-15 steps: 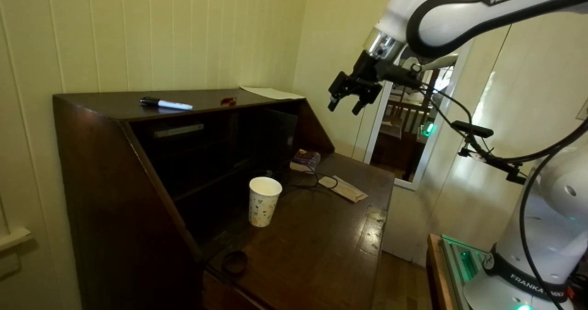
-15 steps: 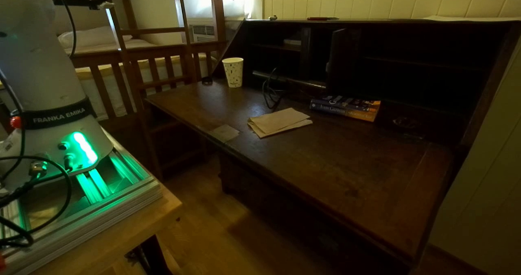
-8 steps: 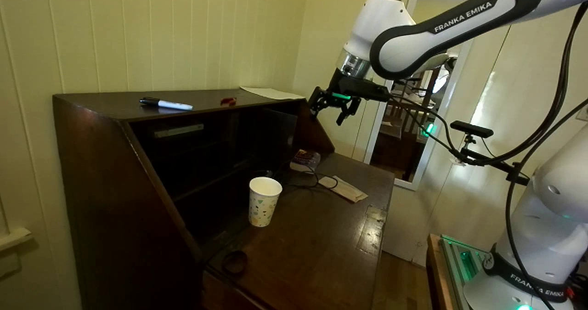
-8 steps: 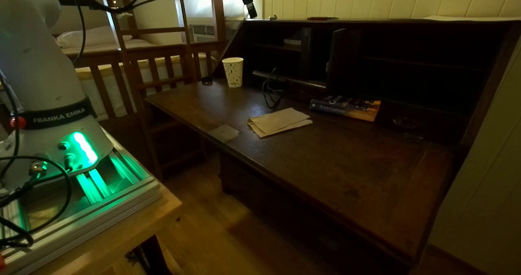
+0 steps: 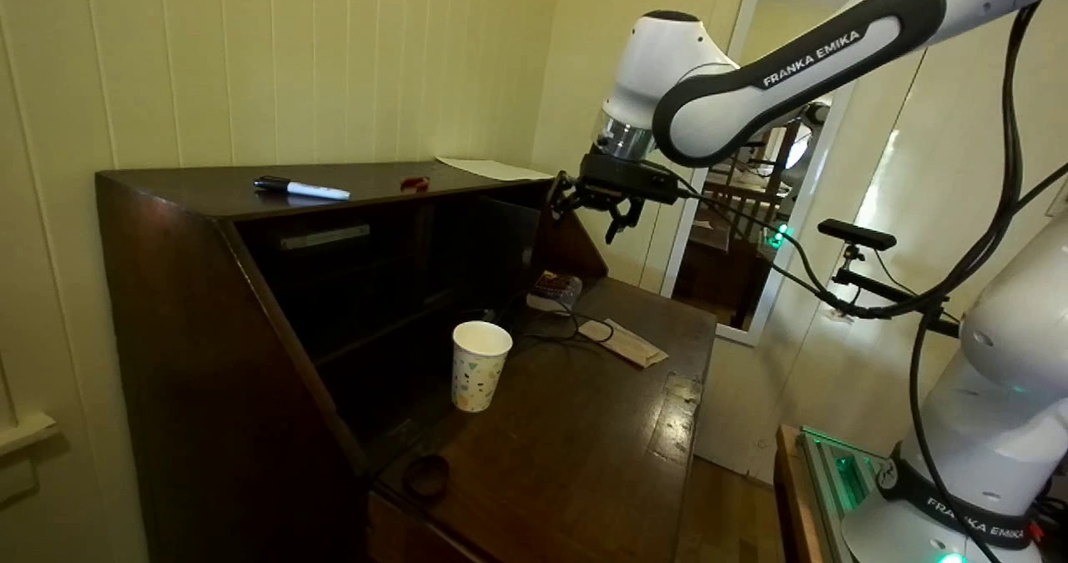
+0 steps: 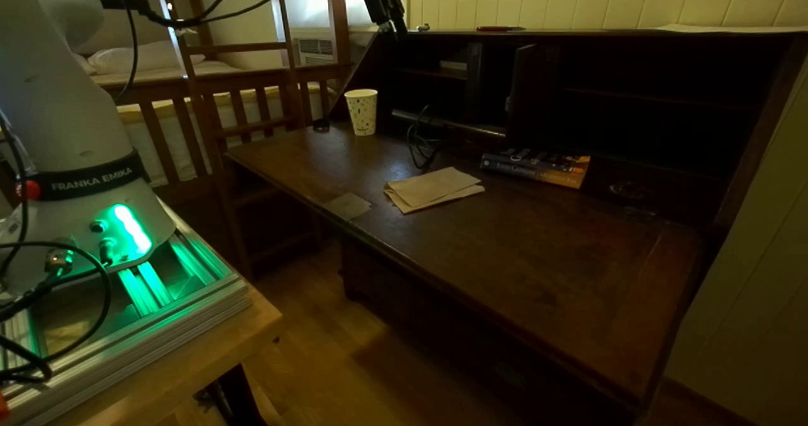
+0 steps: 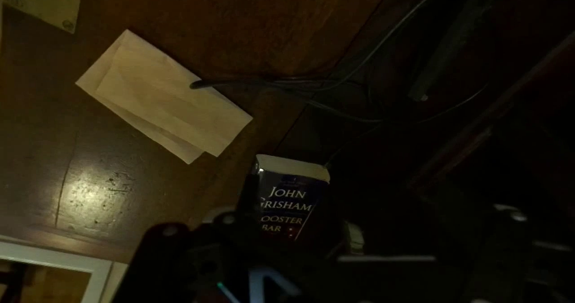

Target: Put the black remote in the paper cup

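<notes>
The white paper cup [image 5: 477, 369] with small coloured spots stands upright on the desk's writing surface; it also shows in an exterior view [image 6: 362, 113]. Nothing shows above its rim. I cannot make out the black remote for certain in any view, so I can't tell where it is. My gripper [image 5: 585, 226] is open with nothing seen between its fingers. It hangs high above the desk, on the book side of the cup; it also shows in an exterior view [image 6: 392, 29]. In the wrist view the jaws are very dark at the bottom.
A book [image 6: 536, 167], a folded tan paper [image 7: 166, 92] and a black cable [image 6: 421, 142] lie on the desk [image 5: 567, 480]. A cubby door [image 6: 532, 94] stands ajar. A marker [image 5: 304, 188] lies on the desk top. A dark ring [image 5: 425, 476] lies near the cup.
My gripper has come down and moved toward the desk, leftward in an exterior view. It has also turned somewhat. The cup and the other things on the desk have not moved.
</notes>
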`<state>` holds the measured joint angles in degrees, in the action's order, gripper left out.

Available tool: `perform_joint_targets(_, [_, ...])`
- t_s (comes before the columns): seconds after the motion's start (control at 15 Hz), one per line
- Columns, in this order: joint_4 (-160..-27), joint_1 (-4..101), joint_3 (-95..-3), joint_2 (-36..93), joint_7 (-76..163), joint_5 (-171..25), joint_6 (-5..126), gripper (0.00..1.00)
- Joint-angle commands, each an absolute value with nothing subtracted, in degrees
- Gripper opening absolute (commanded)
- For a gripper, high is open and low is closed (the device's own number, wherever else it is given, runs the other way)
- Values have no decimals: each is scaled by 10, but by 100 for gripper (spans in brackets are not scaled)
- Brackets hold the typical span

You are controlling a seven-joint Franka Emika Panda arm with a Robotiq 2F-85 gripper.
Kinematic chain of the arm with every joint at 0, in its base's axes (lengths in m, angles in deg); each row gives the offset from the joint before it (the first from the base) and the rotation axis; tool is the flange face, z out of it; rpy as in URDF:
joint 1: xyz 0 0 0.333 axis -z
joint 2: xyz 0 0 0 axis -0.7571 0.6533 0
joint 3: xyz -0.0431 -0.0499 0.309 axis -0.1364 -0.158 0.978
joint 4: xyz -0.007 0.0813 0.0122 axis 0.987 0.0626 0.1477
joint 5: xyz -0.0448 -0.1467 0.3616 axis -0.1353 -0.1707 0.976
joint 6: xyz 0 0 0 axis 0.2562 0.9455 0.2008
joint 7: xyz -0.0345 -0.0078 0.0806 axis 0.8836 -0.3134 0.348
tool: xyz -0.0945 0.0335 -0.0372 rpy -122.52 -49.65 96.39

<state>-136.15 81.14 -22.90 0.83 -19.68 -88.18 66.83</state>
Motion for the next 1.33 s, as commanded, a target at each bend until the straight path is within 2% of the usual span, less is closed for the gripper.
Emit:
perform_joint_targets(0.0, [-1274, 839, -181, 126, -340, -967, 648, 100])
perform_joint_targets(0.07, [-1249, 742, -270, 166, -348, -978, 639, 100])
perform_joint_targets(0.4, [-1169, 608, -391, 259, -231, -847, 657, 100])
perform_joint_targets(0.47, [-1214, 585, -418, 226, -259, -875, 675, 100])
perform_joint_targets(0.8, [-1172, 562, -443, 267, -229, -838, 669, 100])
perform_joint_targets(1.27, [-1123, 550, -472, 374, -103, -747, 762, 100])
